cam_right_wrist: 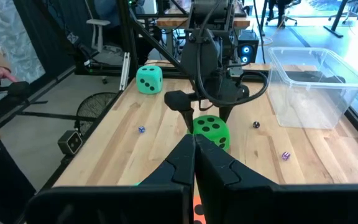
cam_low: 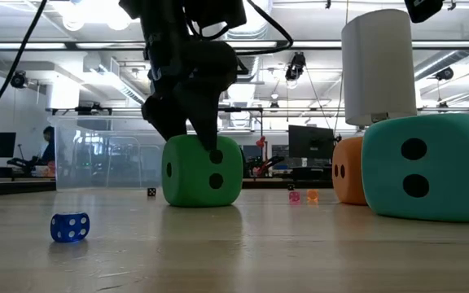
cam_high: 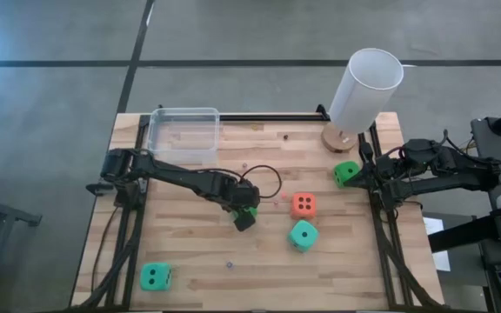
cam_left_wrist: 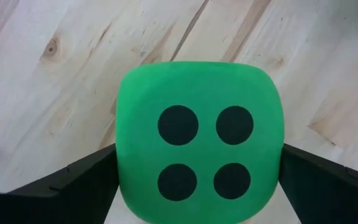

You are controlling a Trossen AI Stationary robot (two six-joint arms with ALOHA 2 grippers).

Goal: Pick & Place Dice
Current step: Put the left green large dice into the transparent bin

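- The left gripper (cam_high: pixel 247 212) is at the middle of the high view, open over a green die (cam_left_wrist: pixel 197 155); in the left wrist view its dark fingers (cam_left_wrist: pixel 73 186) are on both sides of the four-pip face.
- In the low view this green die (cam_low: pixel 203 170) rests on the tabletop (cam_low: pixel 234 252) with the gripper coming down onto it from above.
- The right gripper (cam_right_wrist: pixel 194 155) sits at the right edge of the tabletop in the high view, fingers closed together and holding nothing, near a second green die (cam_high: pixel 347 173).
- An orange die (cam_high: pixel 303 204) and a teal die (cam_high: pixel 303 234) lie just right of centre, close together.
- A third green die (cam_high: pixel 155 276) lies at lower left.
- A clear plastic tub (cam_high: pixel 183 132) stands at upper left, a tall white cylinder (cam_high: pixel 364 89) at upper right.
- A tiny blue die (cam_low: pixel 70 227) sits at the low view's lower left.
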